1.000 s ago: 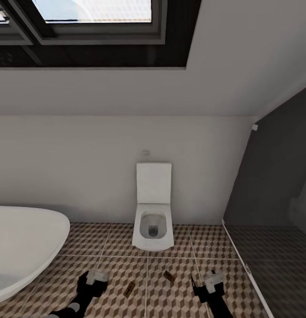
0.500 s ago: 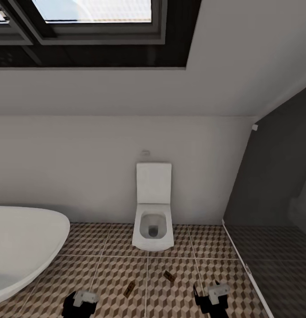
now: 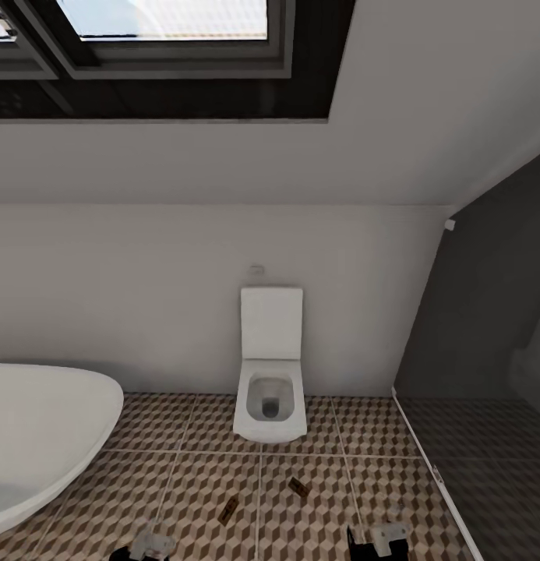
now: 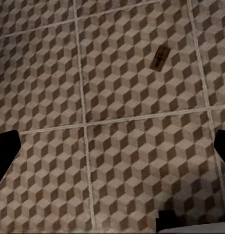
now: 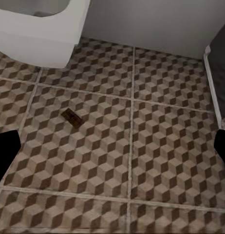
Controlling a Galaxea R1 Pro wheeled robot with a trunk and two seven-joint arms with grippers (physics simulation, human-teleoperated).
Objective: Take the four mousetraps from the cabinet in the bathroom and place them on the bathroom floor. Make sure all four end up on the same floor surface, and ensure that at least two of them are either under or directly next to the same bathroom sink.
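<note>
On bathroom floor (image 3: 184,467), two mousetraps (image 3: 229,509) (image 3: 298,488) lie apart before toilet (image 3: 270,389). Both pincers (image 4: 112,146) (image 5: 112,146) spread wide, empty. Risk: no sink nearby; placement condition may fail.

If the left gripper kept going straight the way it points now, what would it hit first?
Most likely bare bathroom floor: the left gripper points down at the tiles, and the mousetrap lies off that line, though depth is unclear.

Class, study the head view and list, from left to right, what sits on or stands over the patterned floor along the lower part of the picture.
Bathtub → left gripper → first mousetrap → toilet → second mousetrap → right gripper → dark shower area.
</note>
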